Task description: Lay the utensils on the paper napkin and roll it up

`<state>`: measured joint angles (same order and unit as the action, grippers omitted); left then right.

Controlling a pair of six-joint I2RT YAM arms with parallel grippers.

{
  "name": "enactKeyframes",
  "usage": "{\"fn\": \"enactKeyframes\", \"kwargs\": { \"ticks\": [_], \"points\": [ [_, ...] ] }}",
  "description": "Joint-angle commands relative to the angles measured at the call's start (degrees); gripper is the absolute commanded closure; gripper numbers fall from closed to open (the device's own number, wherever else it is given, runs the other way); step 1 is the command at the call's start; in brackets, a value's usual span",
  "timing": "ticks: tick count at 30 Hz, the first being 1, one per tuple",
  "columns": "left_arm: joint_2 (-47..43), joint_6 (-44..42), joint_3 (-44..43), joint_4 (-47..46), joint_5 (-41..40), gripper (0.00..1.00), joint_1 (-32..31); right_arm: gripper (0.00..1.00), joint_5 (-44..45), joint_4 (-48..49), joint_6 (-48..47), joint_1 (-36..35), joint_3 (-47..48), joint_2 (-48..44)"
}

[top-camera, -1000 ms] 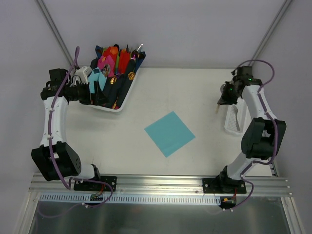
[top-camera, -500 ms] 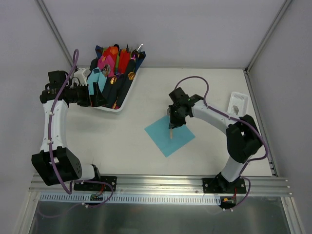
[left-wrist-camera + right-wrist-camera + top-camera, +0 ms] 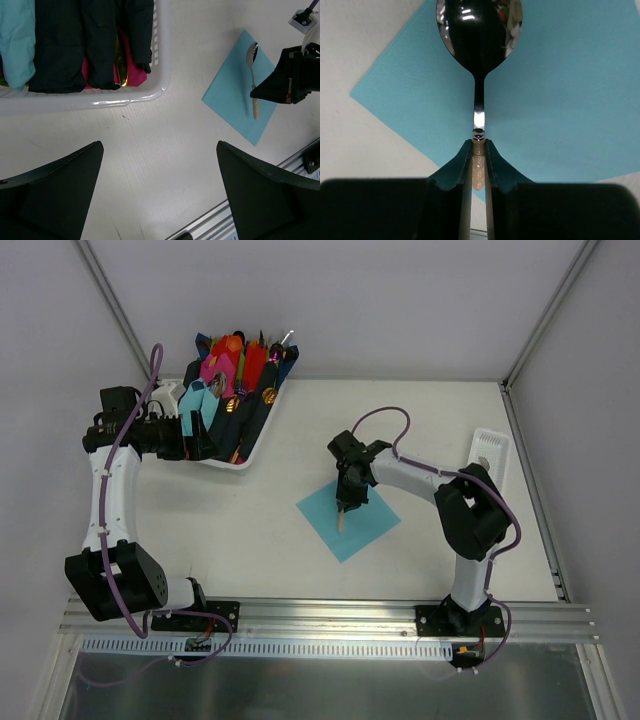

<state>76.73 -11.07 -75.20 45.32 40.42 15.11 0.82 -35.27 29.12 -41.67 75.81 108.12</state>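
Note:
The teal paper napkin (image 3: pixel 360 523) lies as a diamond near the table's middle and also shows in the left wrist view (image 3: pixel 232 102). My right gripper (image 3: pixel 344 502) hangs over its left half, shut on a spoon (image 3: pixel 479 35) with a shiny silver bowl and a beige handle; the fingers (image 3: pixel 456 165) pinch where silver meets beige. In the left wrist view the spoon (image 3: pixel 252 62) sits low over the napkin, and I cannot tell whether it touches. My left gripper (image 3: pixel 205 435) stands open and holds nothing beside the basket, its two dark fingers (image 3: pixel 50 195) far apart over bare table.
A white basket (image 3: pixel 246 462) at the back left holds pink, navy and teal napkin bundles and gold cutlery; its rim (image 3: pixel 130 100) is just ahead of the left gripper. A small white tray (image 3: pixel 487 455) sits at the right edge. A metal rail (image 3: pixel 330 615) runs along the near edge.
The right arm swung from the white tray at the right to the napkin, carrying the spoon, then shifted slightly left. The left arm has barely moved.

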Motion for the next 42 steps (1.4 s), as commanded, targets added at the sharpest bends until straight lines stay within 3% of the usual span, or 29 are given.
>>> {"fn": "enactKeyframes", "kwargs": {
  "ticks": [1,27,30,34,42],
  "points": [
    [-1.2,0.5,-0.1,-0.2,0.2,0.01,0.4,1.00,1.3,-0.7,0.1,0.9,2.4,0.6],
    [-0.7,-0.1,0.1,-0.2,-0.8,0.01,0.4,0.96,-2.1,-2.3,-4.3,4.4,4.6,5.6],
    [-0.5,-0.1,0.1,-0.2,-0.8,0.01,0.5,0.91,-2.2,-2.3,-4.3,4.5,4.9,5.9],
    [-0.4,-0.2,0.1,-0.2,-0.8,0.01,0.5,0.78,-2.2,-2.2,-3.6,4.5,4.7,5.9],
    [-0.2,-0.1,0.1,-0.2,-0.6,0.01,0.6,0.71,-2.8,-2.2,-2.8,4.5,4.3,5.4]
  ]
}}
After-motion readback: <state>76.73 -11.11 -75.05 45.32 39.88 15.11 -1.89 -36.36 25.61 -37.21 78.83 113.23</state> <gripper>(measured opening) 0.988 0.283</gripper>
